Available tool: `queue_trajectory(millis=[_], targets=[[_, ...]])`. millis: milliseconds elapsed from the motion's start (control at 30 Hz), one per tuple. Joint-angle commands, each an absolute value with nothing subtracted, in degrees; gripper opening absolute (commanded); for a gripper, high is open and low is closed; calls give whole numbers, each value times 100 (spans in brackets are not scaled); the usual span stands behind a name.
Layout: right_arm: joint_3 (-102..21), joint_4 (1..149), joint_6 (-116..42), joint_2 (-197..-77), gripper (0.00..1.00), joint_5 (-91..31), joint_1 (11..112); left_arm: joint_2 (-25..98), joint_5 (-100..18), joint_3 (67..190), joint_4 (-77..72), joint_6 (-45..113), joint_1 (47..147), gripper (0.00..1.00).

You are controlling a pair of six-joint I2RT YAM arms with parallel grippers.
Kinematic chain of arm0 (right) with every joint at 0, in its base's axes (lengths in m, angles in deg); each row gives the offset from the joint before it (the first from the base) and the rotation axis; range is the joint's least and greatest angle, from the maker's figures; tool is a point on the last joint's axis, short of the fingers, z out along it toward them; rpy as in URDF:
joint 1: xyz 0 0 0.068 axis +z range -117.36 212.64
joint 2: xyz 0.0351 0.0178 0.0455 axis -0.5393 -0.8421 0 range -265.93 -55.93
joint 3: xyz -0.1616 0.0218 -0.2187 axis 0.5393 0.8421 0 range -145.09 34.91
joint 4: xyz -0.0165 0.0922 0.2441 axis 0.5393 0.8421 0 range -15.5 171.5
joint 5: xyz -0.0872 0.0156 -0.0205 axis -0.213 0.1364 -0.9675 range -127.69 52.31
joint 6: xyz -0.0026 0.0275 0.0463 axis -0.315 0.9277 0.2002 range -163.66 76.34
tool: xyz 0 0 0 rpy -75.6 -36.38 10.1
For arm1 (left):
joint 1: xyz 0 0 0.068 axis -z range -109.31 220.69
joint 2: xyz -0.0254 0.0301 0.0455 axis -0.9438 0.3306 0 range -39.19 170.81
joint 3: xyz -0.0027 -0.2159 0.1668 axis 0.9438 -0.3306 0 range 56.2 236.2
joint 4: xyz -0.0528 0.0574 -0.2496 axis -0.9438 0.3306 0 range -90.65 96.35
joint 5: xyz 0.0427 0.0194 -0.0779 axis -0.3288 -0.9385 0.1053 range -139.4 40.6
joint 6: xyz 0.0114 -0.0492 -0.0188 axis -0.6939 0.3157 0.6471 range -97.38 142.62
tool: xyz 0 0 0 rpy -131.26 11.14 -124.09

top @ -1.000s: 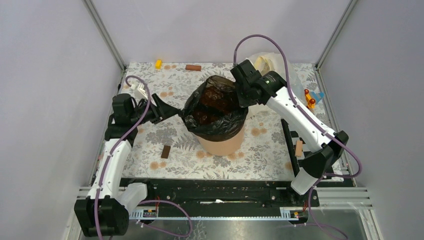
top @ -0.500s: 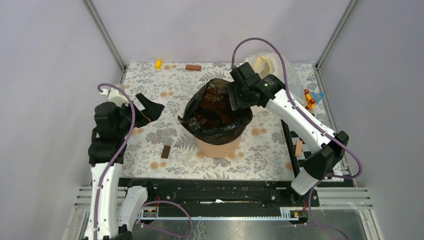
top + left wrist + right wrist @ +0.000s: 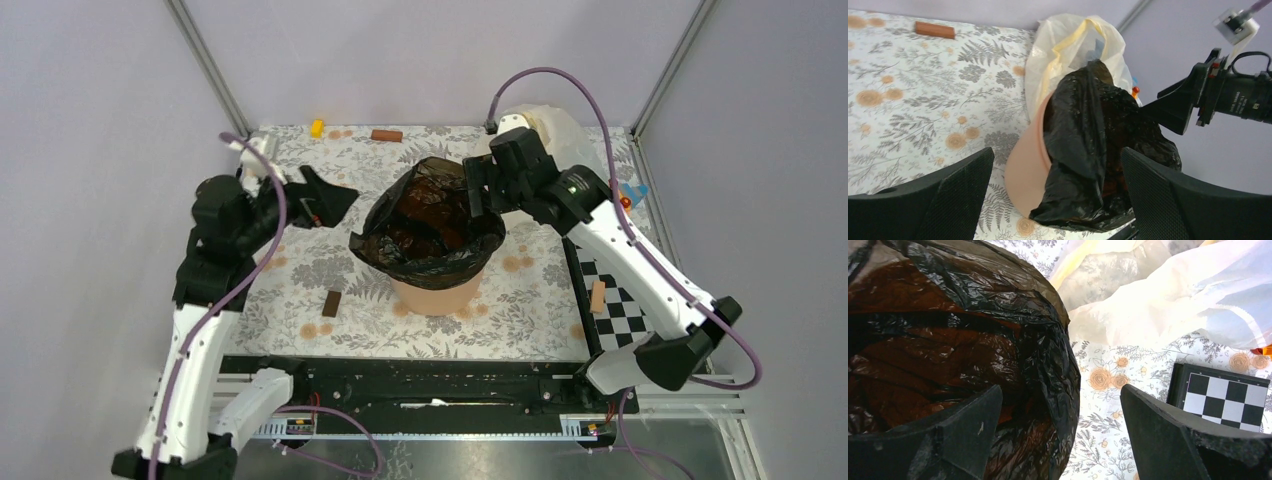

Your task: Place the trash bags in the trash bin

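The trash bag (image 3: 430, 222), glossy black and brownish where stretched, lines the peach-orange trash bin (image 3: 438, 293) at the mat's middle, its rim draped over the bin's edge and its mouth open. My left gripper (image 3: 327, 204) hangs open to the left of the bin, apart from the bag. In the left wrist view the bag (image 3: 1098, 145) and bin wall (image 3: 1025, 165) lie beyond that gripper's (image 3: 1057, 155) spread fingers. My right gripper (image 3: 482, 195) stands open above the bag's far right rim. In the right wrist view that gripper (image 3: 1060, 390) straddles the bag's edge (image 3: 1048, 355), gripping nothing.
A cream-white plastic bag (image 3: 556, 124) lies behind the right arm. A dark brown block (image 3: 331, 302), a reddish block (image 3: 386, 135) and a yellow toy (image 3: 317, 127) lie on the floral mat. A checkerboard plate (image 3: 618, 292) and a colourful toy (image 3: 630, 195) sit at the right.
Both grippers have opened and let go of the bag's rim. The left arm rose; the right gripper lifted slightly to the right. The bag's rim settled over the bin.
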State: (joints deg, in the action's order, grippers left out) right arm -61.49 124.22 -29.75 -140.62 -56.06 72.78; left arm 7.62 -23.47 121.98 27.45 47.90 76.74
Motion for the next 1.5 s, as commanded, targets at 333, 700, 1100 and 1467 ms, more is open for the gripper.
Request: queue_trajectory(millis=[333, 700, 1100, 1467], targets=[[-5772, 11644, -3179, -13348, 95, -5467, 7301, 2853, -6797, 14535, 4120, 2413, 11716, 92], [-5660, 11499, -3277, -13265, 94, -5523, 7302, 3258, -7184, 14267, 4151, 1933, 11859, 59], [-6120, 10858, -4203, -13943, 77, -4604, 7255, 3726, -7073, 14370, 4204, 1949, 11734, 11], [-6624, 10314, -5458, -14821, 69, -3629, 7089, 3778, -6764, 14592, 4101, 1861, 11357, 0]])
